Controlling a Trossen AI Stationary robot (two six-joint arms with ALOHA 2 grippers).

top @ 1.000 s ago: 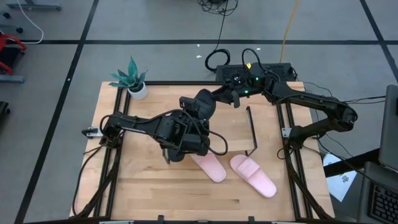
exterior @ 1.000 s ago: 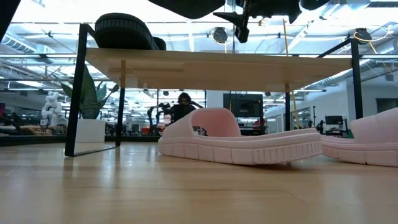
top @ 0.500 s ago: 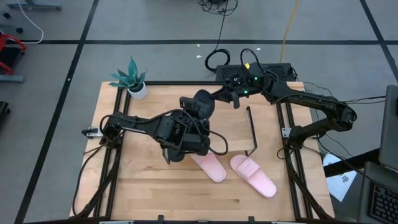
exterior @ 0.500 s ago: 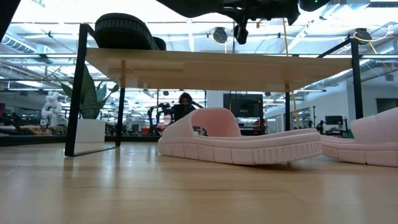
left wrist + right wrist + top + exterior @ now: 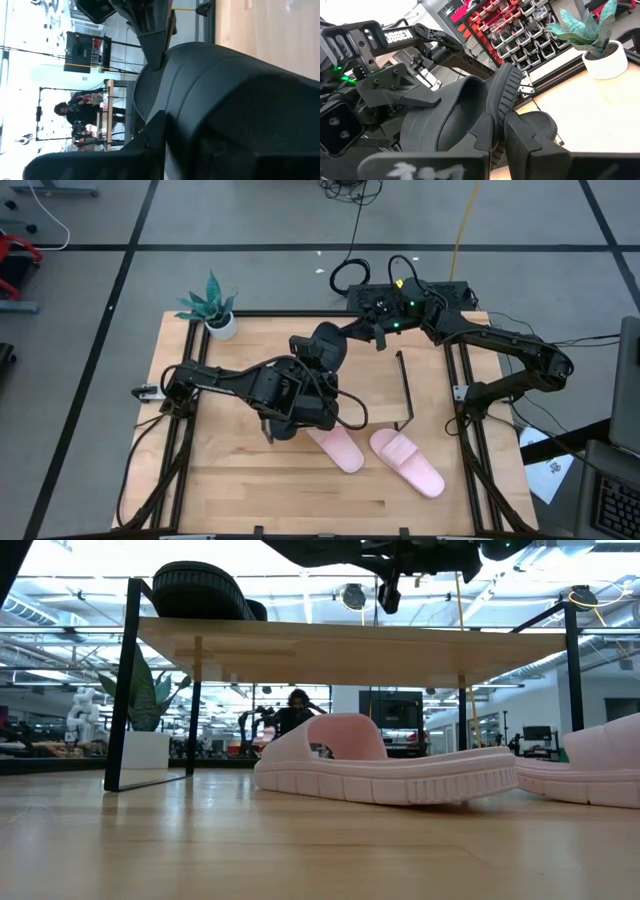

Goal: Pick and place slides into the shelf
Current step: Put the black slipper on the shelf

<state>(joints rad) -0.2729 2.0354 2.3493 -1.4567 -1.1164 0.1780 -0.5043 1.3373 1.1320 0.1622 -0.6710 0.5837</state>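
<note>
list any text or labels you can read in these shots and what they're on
"...OSSEN": white capitals on the dark arm link in the right wrist view; the first letters are cut off.
White marking on the dark housing at the bottom of that view: too blurred to read.
Papers beside the table in the high view: print too small to read.
No other legible text.

You get even, soft overhead light from above; the table (image 5: pixel 230 480) shows only faint shadows under the arms. Your low view is blown out up top, ceiling glare washing white, and the shelf (image 5: pixel 350 645) reads backlit. The left wrist shot's upper left is overexposed too, and the close black slide (image 5: pixel 240 100) looks soft.
</note>
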